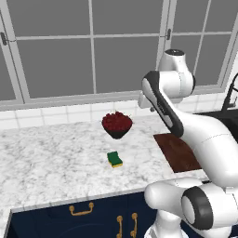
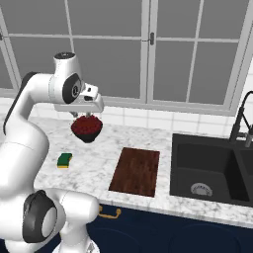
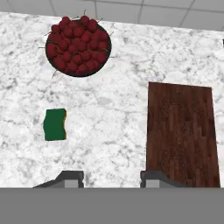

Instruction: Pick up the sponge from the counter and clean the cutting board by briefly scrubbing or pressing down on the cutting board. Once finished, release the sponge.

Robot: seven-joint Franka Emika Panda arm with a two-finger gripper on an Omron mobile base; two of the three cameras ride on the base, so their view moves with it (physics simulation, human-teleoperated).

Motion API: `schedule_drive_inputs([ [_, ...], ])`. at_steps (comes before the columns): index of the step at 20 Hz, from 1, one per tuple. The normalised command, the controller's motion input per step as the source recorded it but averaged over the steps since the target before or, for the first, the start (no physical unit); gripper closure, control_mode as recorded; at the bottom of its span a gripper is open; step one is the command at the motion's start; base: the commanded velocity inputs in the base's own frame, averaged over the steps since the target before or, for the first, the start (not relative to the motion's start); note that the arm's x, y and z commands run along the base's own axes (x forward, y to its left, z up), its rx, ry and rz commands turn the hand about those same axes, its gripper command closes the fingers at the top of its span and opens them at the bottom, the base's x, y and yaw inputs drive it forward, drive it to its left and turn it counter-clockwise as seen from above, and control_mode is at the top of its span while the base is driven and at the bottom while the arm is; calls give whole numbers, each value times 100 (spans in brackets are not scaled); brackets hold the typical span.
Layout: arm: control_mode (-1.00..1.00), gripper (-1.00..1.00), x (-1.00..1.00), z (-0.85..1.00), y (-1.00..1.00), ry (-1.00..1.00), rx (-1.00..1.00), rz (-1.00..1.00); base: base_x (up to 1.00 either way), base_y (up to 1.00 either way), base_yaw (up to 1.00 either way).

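Claw (image 3: 111, 177): held high above the table, looking straight down; its two dark finger tips stand well apart with bare marble between them, so it is released and grasps nothing; in the right base view the hand sits just above the bowl's place in the picture

Sponge (image 3: 55, 124): lies flat on the table, green top up, a thin yellow edge showing on one side; well apart from the claw and touching nothing else; seen also in the left base view (image 1: 115, 159) and the right base view (image 2: 64, 160); it sits nearer the front edge than the bowl and to the left of the cutting board

Cutting board (image 2: 136, 171): dark reddish-brown rectangle lying flat on the table, its long side running near to far; between the sponge and the sink, close to the front edge; in the left base view (image 1: 179, 151) the arm covers part of it; in the hand view (image 3: 181, 133) one finger tip stands just at its near left corner

Table (image 1: 46, 158): white-and-grey marble slab over navy cabinets with gold handles (image 1: 81, 210)

Bowl (image 3: 78, 46): dark, heaped with red cherries; stands farther back than the sponge, near the tiled wall; apart from sponge and board

Sink (image 2: 212, 170): black basin at the right of the board, with a dark tap (image 2: 242, 121) behind it

Windows (image 2: 148, 49): grey panes along the far wall
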Motion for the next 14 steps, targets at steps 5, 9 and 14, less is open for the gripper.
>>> schedule_drive_inputs([
  [5, -100, -100, 0, -25, 37, 23, -8, 0, 0, 0, 0],
  [9, -100, -100, 16, -59, 100, 43, -17, 0, 0, 0, 0],
  [14, -100, -100, 40, -99, 96, 31, 2, 0, 0, 0, 0],
])
